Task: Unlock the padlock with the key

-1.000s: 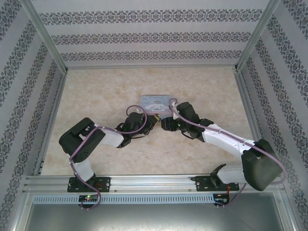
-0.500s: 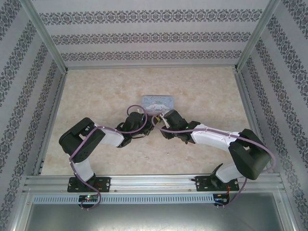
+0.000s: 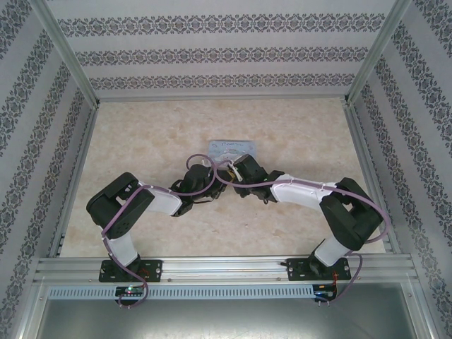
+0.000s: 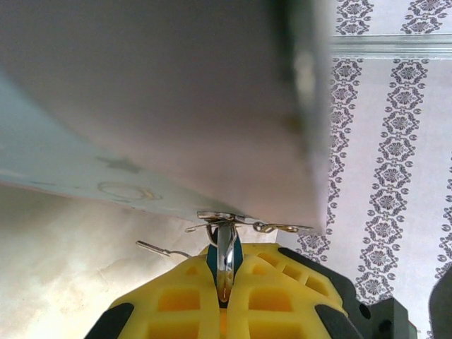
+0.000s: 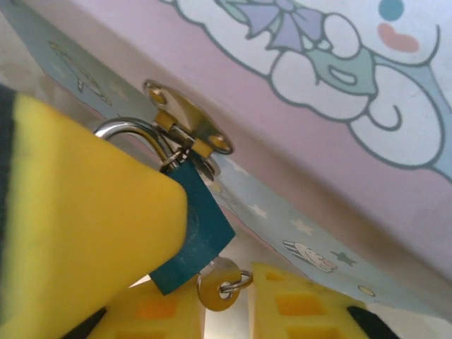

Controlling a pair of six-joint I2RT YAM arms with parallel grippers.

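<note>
Here, one padlock point(image 5: 195, 235), one key point(image 5: 215, 288), one tin point(image 5: 311, 141)

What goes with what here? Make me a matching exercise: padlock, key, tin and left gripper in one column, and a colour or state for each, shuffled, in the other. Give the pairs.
Things:
1. padlock
2. key
3. tin
4. left gripper

Colour or state:
A. cartoon picture with a bow
B. shut on the padlock
C. teal body
D. small ring through its head

Pairs: 1-C, 2-D, 3-A, 4-B.
</note>
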